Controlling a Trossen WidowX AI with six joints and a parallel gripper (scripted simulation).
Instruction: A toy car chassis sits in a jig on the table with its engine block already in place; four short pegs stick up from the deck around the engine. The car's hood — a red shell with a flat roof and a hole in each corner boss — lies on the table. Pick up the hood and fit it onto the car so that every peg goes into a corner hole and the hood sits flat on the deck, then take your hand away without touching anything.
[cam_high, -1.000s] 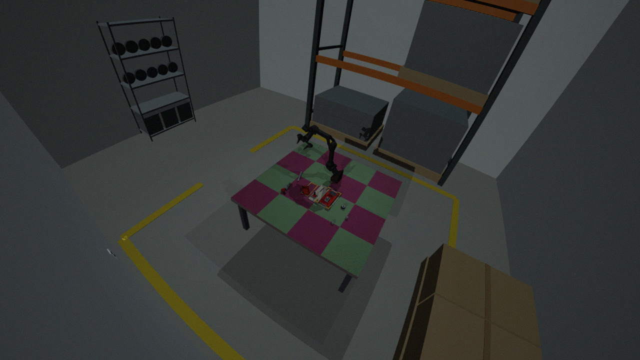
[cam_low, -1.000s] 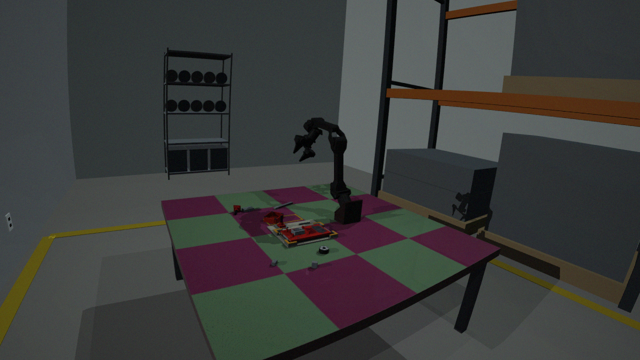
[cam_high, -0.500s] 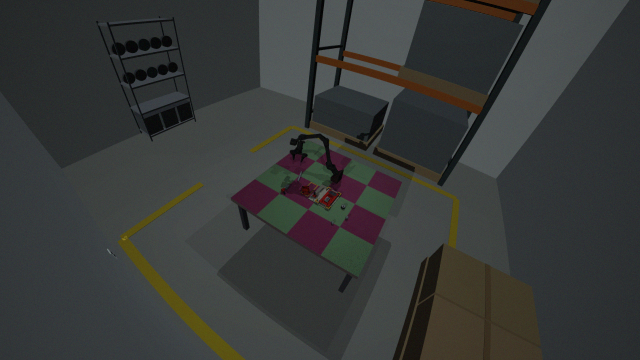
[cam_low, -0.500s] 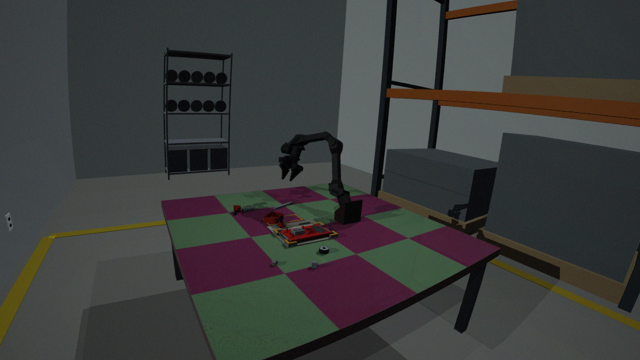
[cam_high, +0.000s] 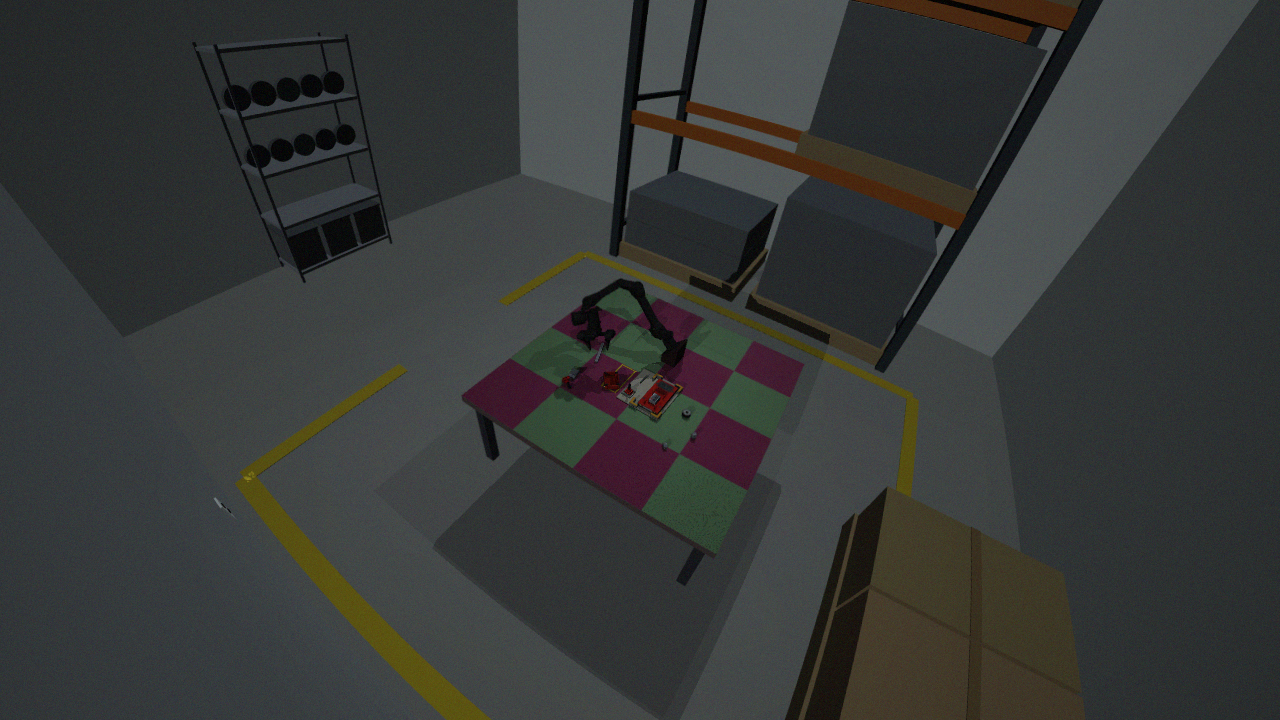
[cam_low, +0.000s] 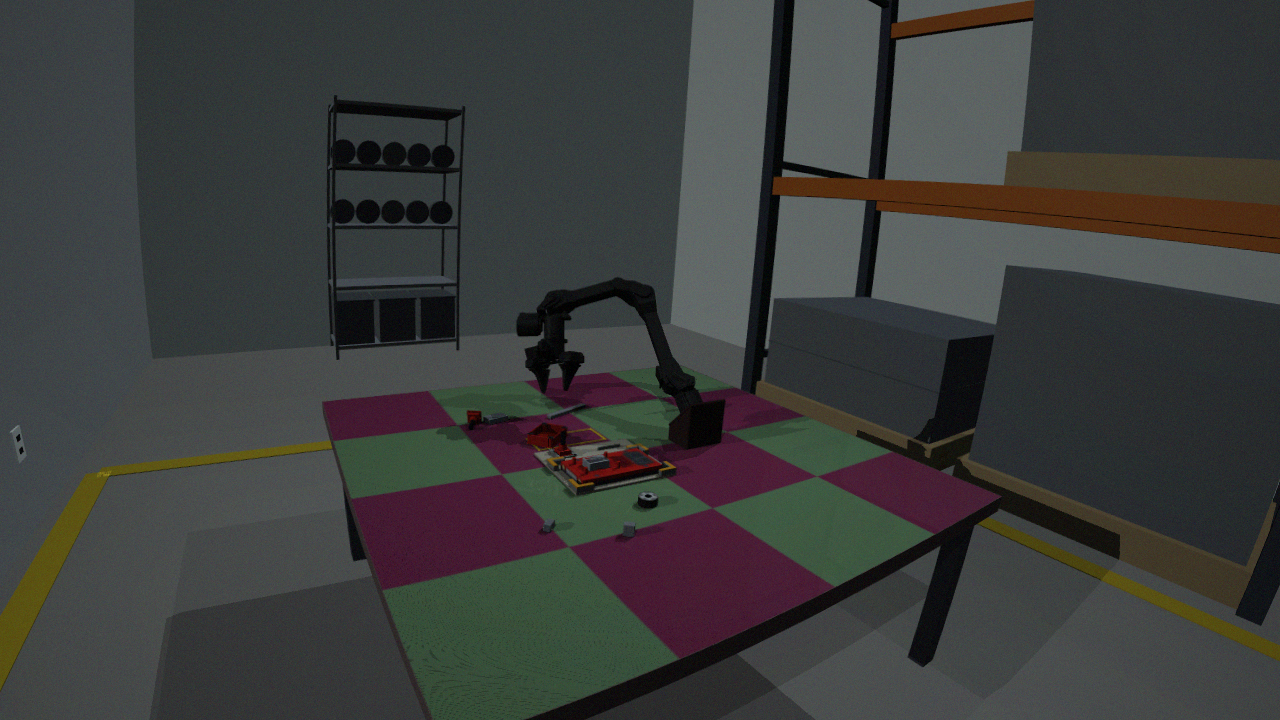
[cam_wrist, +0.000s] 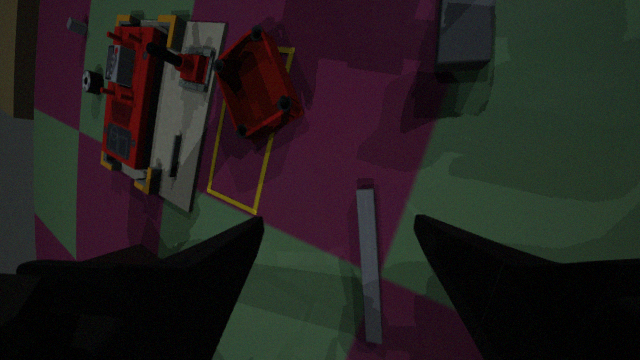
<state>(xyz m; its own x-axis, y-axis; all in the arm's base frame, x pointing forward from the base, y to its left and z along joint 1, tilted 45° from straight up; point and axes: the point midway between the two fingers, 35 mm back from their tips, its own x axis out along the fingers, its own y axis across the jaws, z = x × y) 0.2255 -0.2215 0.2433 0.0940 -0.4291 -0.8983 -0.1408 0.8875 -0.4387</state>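
Note:
The red hood (cam_wrist: 292, 97) (cam_low: 542, 437) (cam_high: 612, 381) lies on the table partly over a yellow outline, turned at an angle; its hollow and dark corner bosses show in the wrist view. The red chassis (cam_wrist: 121, 116) (cam_low: 622, 468) (cam_high: 659, 396) sits in the jig (cam_wrist: 187, 125), between yellow corner brackets. Its grey engine block (cam_wrist: 120, 65) (cam_low: 595, 462) is in place, with red pegs around it. My gripper (cam_wrist: 338, 222) (cam_low: 554, 391) (cam_high: 597, 344) is open and empty above the table, away from the hood, with its fingers on either side of a grey bar below.
The grey bar (cam_wrist: 370, 265) (cam_low: 566, 411) lies beneath the gripper. A grey block (cam_wrist: 465, 35) (cam_low: 496, 418) lies near a small red part (cam_low: 473, 416). A black rod and red piece stand between hood and chassis. A wheel (cam_wrist: 91, 81) (cam_low: 648, 499) lies beyond the chassis, near small grey pieces.

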